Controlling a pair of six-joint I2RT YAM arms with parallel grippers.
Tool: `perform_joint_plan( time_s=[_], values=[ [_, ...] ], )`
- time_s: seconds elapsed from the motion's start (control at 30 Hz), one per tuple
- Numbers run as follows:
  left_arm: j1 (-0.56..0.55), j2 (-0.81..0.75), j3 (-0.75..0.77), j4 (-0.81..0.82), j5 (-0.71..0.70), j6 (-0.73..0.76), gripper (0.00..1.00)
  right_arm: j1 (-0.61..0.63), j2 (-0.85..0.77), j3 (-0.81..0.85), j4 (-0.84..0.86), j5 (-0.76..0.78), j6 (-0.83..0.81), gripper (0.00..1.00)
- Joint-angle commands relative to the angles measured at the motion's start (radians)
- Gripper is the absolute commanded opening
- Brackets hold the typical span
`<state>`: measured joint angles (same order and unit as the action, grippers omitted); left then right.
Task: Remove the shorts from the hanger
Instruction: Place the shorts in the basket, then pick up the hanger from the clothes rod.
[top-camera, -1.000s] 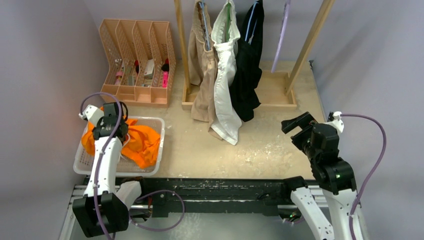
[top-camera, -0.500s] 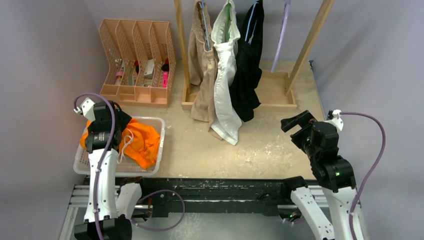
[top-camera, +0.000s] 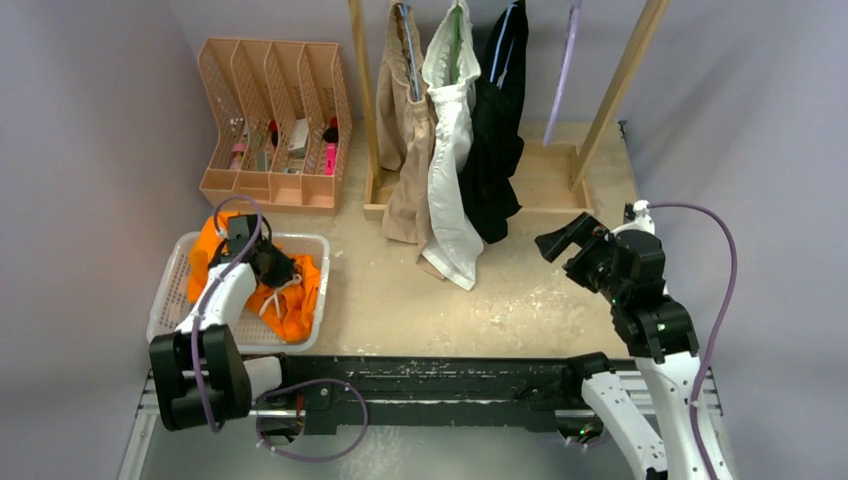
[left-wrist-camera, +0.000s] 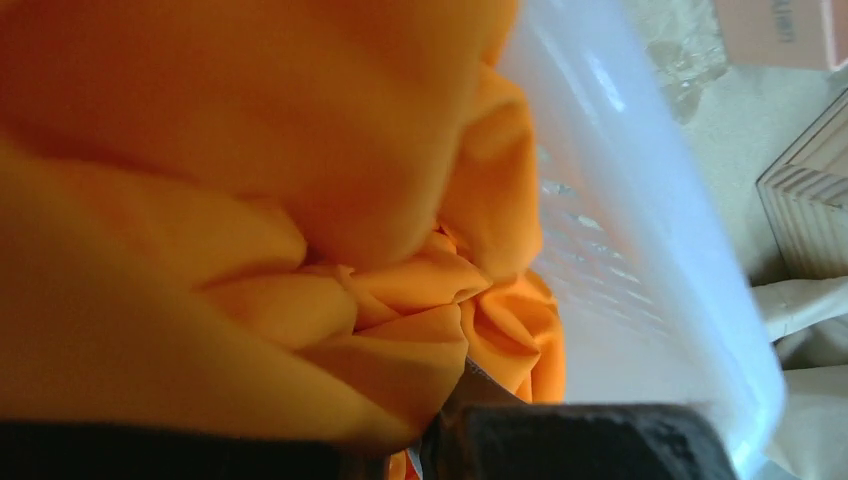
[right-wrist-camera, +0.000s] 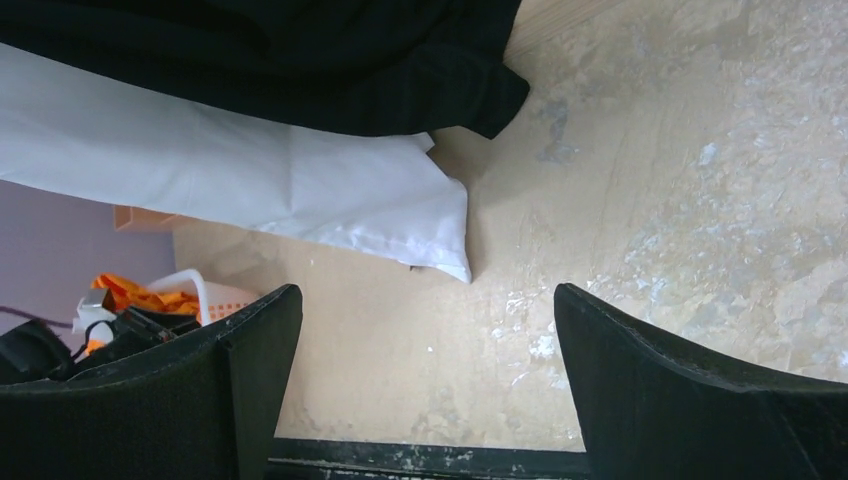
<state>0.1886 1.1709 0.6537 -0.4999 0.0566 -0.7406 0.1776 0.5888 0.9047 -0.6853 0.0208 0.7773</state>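
Orange cloth is filling much of the left wrist view, so we are logging the orange shorts (left-wrist-camera: 250, 250) as off the rack and lying bunched in the white basket (top-camera: 168, 300), which is sitting at about 8 o'clock on the table (top-camera: 520, 300). From above, we are seeing the left gripper (top-camera: 268, 265) reaching down into the basket and pressing against that cloth. Two dark fingers are showing at the bottom edge of the wrist view, with folds crowding right up to them. The left fingers are shut, but we cannot tell whether they have fabric between them, since the cloth is hiding their tips. At 12 o'clock the wooden rack (top-camera: 550, 190) is standing with three pairs hanging side by side and touching: the beige shorts (top-camera: 405, 150) on the left, the white shorts (top-camera: 452, 180) in the middle and the black shorts (top-camera: 497, 150) on the right. A bare purple hanger (top-camera: 565, 70) is hanging just beside the black pair. The right gripper (right-wrist-camera: 425, 292) is hovering at about 3 o'clock, near the rack but apart from the hems, with its fingers spread wide and nothing between them. A peach file organiser (top-camera: 270, 120) is standing at 10 o'clock.
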Motion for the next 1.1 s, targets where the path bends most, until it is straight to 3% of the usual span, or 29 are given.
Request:
perform_joint_plan(
  time_s=[0.0, 0.17, 0.3, 0.4, 0.53, 0.57, 0.7, 0.83, 1.07],
  values=[
    [-0.006, 0.077, -0.058, 0.230, 0.134, -0.097, 0.09, 0.000, 0.037, 0.033, 0.046, -0.081, -0.055, 0.96],
    [-0.097, 0.151, 0.000, 0.280, 0.104, -0.139, 0.18, 0.000, 0.058, 0.081, 0.111, -0.202, -0.183, 0.97],
    [-0.113, 0.087, -0.001, 0.266, 0.070, -0.153, 0.23, 0.000, 0.046, 0.136, 0.129, -0.255, -0.204, 0.97],
    [-0.113, -0.018, 0.022, 0.132, -0.061, -0.111, 0.33, 0.000, 0.051, 0.178, 0.124, -0.283, -0.226, 0.97],
    [-0.113, -0.166, 0.085, -0.010, -0.185, -0.066, 0.58, 0.000, 0.081, 0.234, 0.124, -0.343, -0.266, 0.93],
    [-0.113, -0.197, 0.107, -0.046, -0.209, -0.052, 0.61, 0.000, 0.091, 0.243, 0.130, -0.367, -0.274, 0.94],
    [-0.113, -0.315, 0.187, -0.159, -0.273, -0.023, 0.65, 0.000, 0.122, 0.257, 0.187, -0.438, -0.286, 0.94],
    [-0.113, -0.376, 0.259, -0.252, -0.326, -0.016, 0.68, 0.000, 0.194, 0.317, 0.218, -0.526, -0.306, 0.87],
    [-0.113, -0.422, 0.300, -0.205, -0.178, -0.005, 0.75, 0.002, 0.368, 0.570, 0.124, -0.436, -0.378, 0.82]
  ],
)
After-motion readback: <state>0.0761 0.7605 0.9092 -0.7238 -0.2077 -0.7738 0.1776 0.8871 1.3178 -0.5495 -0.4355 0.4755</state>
